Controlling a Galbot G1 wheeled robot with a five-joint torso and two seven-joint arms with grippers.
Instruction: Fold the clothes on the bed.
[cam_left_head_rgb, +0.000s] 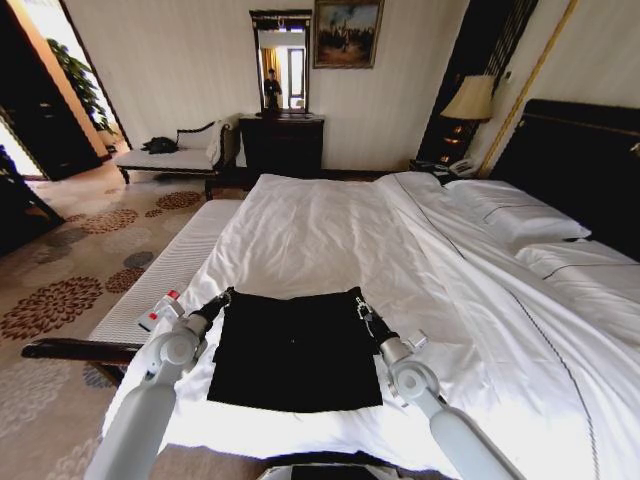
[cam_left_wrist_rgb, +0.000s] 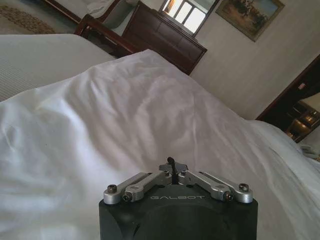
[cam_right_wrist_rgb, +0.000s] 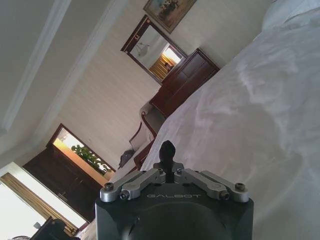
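The clothes (cam_left_head_rgb: 296, 350), a black T-shirt, lie flat as a near-square patch on the white bed (cam_left_head_rgb: 330, 230), close to its near edge. My left gripper (cam_left_head_rgb: 225, 297) sits at the shirt's far left corner and my right gripper (cam_left_head_rgb: 358, 303) at its far right corner. Both corners rise in small peaks to the fingertips, so each gripper looks shut on the fabric. In the left wrist view the left gripper (cam_left_wrist_rgb: 171, 162) has its fingers pressed together over the white duvet (cam_left_wrist_rgb: 125, 115). The right gripper (cam_right_wrist_rgb: 167, 149) is likewise shut in the right wrist view.
A small red-and-white bracket on my left arm hangs over the striped bench (cam_left_head_rgb: 170, 265) along the bed's left side. White pillows (cam_left_head_rgb: 515, 215) and the dark headboard (cam_left_head_rgb: 580, 160) are at the right. A dark dresser (cam_left_head_rgb: 282, 145) and a chaise (cam_left_head_rgb: 170, 157) stand at the far wall.
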